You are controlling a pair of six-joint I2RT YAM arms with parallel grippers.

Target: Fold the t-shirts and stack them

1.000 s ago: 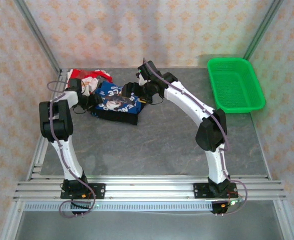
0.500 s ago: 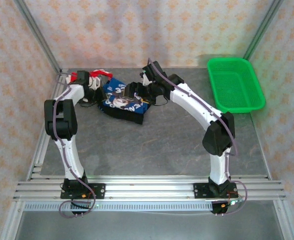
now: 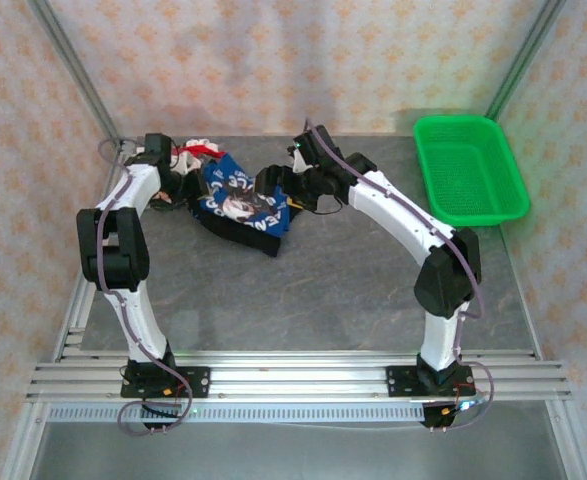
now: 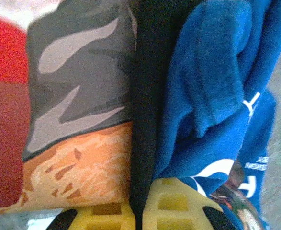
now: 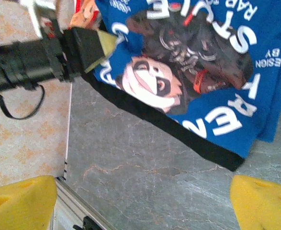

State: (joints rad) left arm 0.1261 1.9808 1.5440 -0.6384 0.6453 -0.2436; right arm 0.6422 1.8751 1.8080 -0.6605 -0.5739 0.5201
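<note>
Gaping over open grey counter (image 5: 130, 158) beside the royal blue cloth t-shirt (image 5: 193, 62) lettered "ESIGN BY", the right gripper (image 5: 142, 200) hovered; the left gripper (image 4: 139, 213) pinched the edge of the black cloth t-shirt (image 4: 147, 96).

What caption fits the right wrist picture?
Open right end effector above a blue graphic t-shirt on a black t-shirt, left end effector at the edge.

1. Left arm (image 3: 113, 245) reaches to the left edge of the blue t-shirt (image 3: 235, 200); left gripper (image 4: 139, 213) pads pinched on the black t-shirt (image 4: 142, 96) fold beside it.
2. Right arm (image 3: 403, 215) stretched to the blue t-shirt's right side; right gripper (image 5: 140, 201) above it, fingers spread wide.
</note>
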